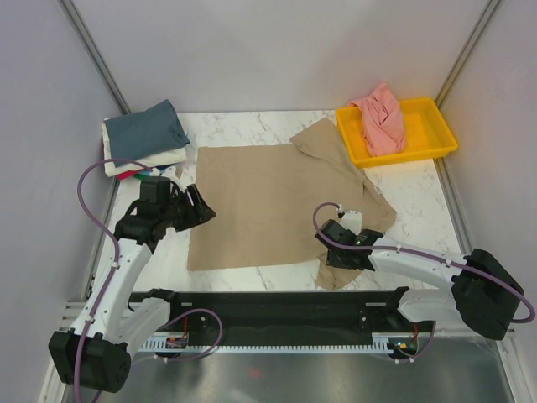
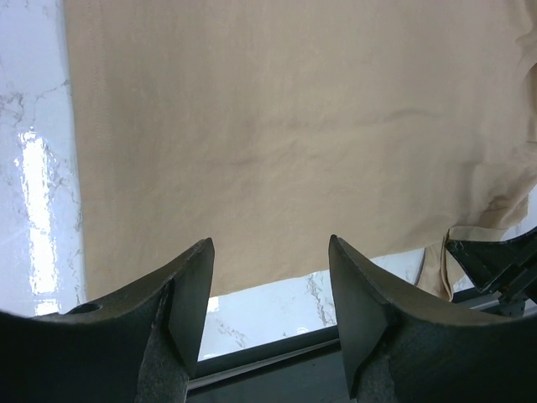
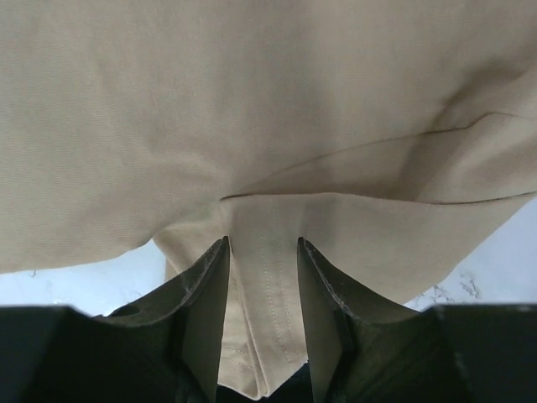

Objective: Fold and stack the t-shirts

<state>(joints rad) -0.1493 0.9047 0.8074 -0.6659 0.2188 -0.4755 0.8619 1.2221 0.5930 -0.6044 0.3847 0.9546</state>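
A tan t-shirt (image 1: pixel 268 197) lies spread flat in the middle of the marble table. My left gripper (image 1: pixel 204 210) is open and empty, hovering at the shirt's left edge; in the left wrist view (image 2: pixel 270 243) its jaws frame the shirt's (image 2: pixel 285 126) near hem. My right gripper (image 1: pixel 329 245) is at the shirt's near right corner. In the right wrist view (image 3: pixel 263 243) its jaws are closing on a folded, stitched hem of the tan cloth (image 3: pixel 268 252). A salmon-pink shirt (image 1: pixel 383 117) lies crumpled in the tray. Folded shirts (image 1: pixel 144 134) are stacked at the back left, slate-blue on top.
A yellow plastic tray (image 1: pixel 436 130) stands at the back right. The black rail (image 1: pixel 277 306) runs along the table's near edge. Grey walls close in both sides. The right gripper shows in the left wrist view (image 2: pixel 495 264) beside the shirt's corner.
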